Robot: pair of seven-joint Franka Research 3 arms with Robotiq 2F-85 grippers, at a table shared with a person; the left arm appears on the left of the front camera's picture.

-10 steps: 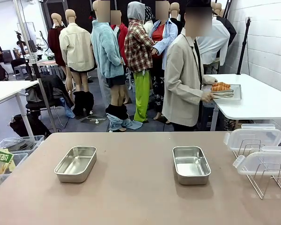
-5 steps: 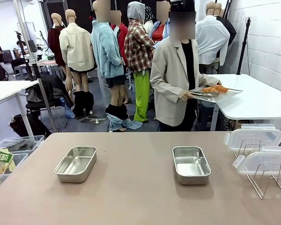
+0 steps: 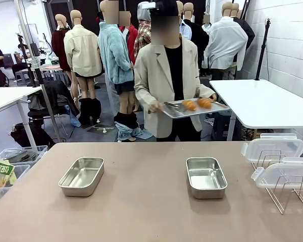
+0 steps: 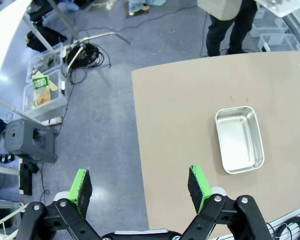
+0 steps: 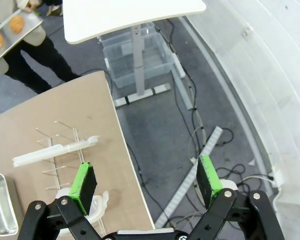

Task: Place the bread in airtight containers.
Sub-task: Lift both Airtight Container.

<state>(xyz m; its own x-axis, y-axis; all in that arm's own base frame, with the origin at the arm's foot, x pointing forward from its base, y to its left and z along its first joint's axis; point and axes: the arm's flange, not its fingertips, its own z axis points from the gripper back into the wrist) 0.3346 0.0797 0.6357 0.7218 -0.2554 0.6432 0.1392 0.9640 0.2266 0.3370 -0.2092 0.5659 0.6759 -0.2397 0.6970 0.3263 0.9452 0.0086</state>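
Observation:
Two bread rolls (image 3: pixel 190 105) (image 3: pixel 205 103) lie on a flat steel tray (image 3: pixel 179 113) that a person in a beige jacket holds behind the table's far edge. On the brown table stand two open steel containers, one at left (image 3: pixel 82 176) and one at right (image 3: pixel 206 177), both with nothing in them. Their clear lids (image 3: pixel 272 149) (image 3: pixel 283 174) rest on a wire rack at the right. My left gripper (image 4: pixel 140 185) hangs open high above the table edge, with a container (image 4: pixel 239 139) off to its right. My right gripper (image 5: pixel 146 182) is open above the floor beside the table; the bread (image 5: pixel 16 23) shows far off.
A white side table (image 3: pixel 262 103) stands at the back right. Plastic bins (image 3: pixel 10 169) sit on the floor at the left. Cables and a storage box (image 5: pixel 140 62) lie on the floor past the table's right edge. Metal tongs (image 3: pixel 172 106) lie on the tray.
The person has turned away from the white side table and carried the tray with the bread leftward to face me across the table. Both grippers have stayed open.

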